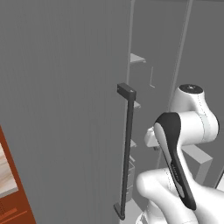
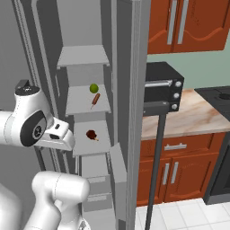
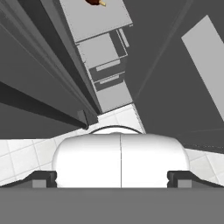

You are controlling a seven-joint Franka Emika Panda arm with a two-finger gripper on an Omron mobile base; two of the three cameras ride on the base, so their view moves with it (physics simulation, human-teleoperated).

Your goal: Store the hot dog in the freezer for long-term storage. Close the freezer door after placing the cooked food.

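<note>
Already the hot dog (image 2: 95, 100) lay on a freezer (image 2: 85, 108) shelf; the jaws stood spread and empty, and a careless swing at the freezer door (image 1: 65, 109) could jam the arm.

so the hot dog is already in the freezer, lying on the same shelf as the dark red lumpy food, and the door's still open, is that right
Not quite. The hot dog lies on the shelf with the round green fruit, not with the dark red lumpy food, which sits one shelf lower. The right base view shows this. The rest holds: it is inside the freezer, and the freezer door stands open.
</note>
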